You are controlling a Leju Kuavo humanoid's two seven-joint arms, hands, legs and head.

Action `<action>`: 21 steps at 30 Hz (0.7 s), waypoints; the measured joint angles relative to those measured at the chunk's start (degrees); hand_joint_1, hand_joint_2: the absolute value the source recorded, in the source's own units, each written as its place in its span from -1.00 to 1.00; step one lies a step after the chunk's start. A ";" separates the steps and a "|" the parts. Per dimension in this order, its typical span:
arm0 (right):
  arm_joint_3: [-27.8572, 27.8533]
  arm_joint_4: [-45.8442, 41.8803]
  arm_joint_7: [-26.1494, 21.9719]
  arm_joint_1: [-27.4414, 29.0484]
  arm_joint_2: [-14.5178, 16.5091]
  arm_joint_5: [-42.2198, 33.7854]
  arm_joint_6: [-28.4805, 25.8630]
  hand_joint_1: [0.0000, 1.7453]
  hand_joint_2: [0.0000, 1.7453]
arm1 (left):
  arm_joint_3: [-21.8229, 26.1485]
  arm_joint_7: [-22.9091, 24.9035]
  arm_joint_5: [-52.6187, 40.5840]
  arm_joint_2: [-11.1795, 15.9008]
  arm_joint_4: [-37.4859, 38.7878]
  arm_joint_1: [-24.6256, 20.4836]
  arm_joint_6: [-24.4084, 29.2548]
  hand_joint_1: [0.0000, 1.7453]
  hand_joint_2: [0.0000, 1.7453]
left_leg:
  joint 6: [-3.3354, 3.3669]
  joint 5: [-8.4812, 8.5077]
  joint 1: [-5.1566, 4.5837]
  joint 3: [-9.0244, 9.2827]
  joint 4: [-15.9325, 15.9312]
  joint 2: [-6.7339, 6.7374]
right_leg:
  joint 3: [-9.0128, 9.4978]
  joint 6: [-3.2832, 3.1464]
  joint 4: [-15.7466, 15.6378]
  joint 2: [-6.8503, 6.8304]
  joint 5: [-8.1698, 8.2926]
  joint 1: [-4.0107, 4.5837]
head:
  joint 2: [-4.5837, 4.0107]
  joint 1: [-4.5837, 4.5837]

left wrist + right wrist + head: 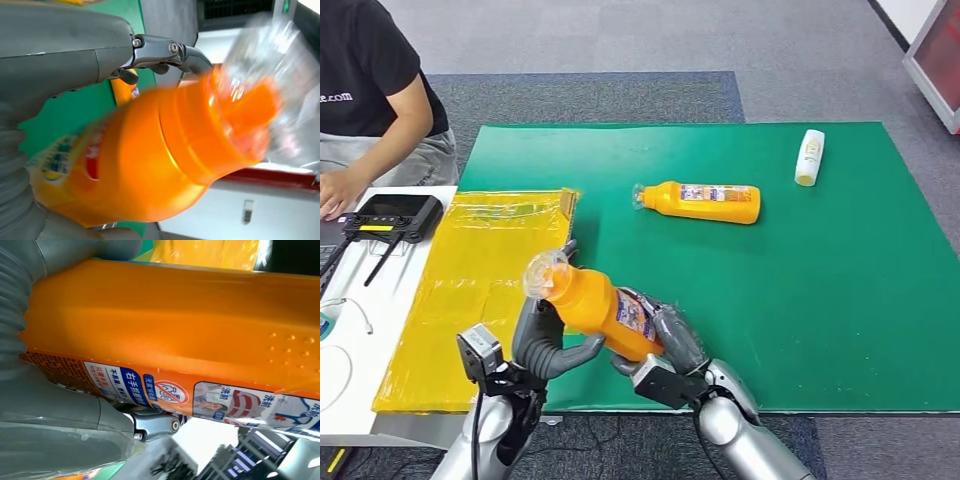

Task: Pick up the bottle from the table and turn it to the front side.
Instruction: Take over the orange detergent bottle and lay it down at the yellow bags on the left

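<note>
An orange bottle (595,305) is held in the air above the near edge of the green table (803,300), gripped at the base end by the robot's right hand. The fingers (546,345) of the left hand (539,340) are open beside the neck end, just behind the clear cap (540,272); the fingers (671,330) of the right hand (675,340) are wrapped around the base end, over the printed label (635,315). In the right wrist view, small print and warning pictograms are seen on the label facing that hand, so this is probably the back panel, though the left wrist view is too blurred for the other face to be read.

The turn is best made about the bottle's long axis, with one hand kept firm while the other is loosened and re-set, so that the bottle is never left unsupported. The smooth plastic may slip; the cap end should be held level to keep the weight from swinging.

Farther off, a second orange bottle (701,201) and a small white bottle (810,157) lie on the table, well apart from the hands. A yellow plastic sheet (471,290) lies to the left, beside a person (373,100) seated at a white desk (358,340).
</note>
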 joint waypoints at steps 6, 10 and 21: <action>2.54 0.00 0.57 -2.13 1.17 0.00 0.80 1.00 1.00 | -1.26 1.27 -1.51 0.09 1.92 -3.36 -0.48 -1.00 1.00 | -0.01 0.03 0.00 -0.02 0.00 0.00 | -0.02 0.00 0.00 0.00 0.01 0.01 | 0.00 0.01; 3.47 -0.02 0.67 -3.34 1.57 -0.96 1.47 1.00 1.00 | -1.84 2.87 -0.66 0.09 3.70 -5.47 -2.04 -1.00 1.00 | 0.01 0.05 0.00 -0.03 0.00 0.00 | -0.01 0.01 0.00 0.00 0.03 0.00 | 0.00 0.01; 4.33 -0.04 1.21 -5.30 1.76 -2.25 1.39 1.00 1.00 | -3.84 2.91 -4.92 0.42 6.05 -8.63 -0.08 1.00 1.00 | 0.02 0.06 -0.01 -0.07 0.00 0.00 | -0.06 0.01 0.00 0.00 0.04 0.00 | 0.00 0.00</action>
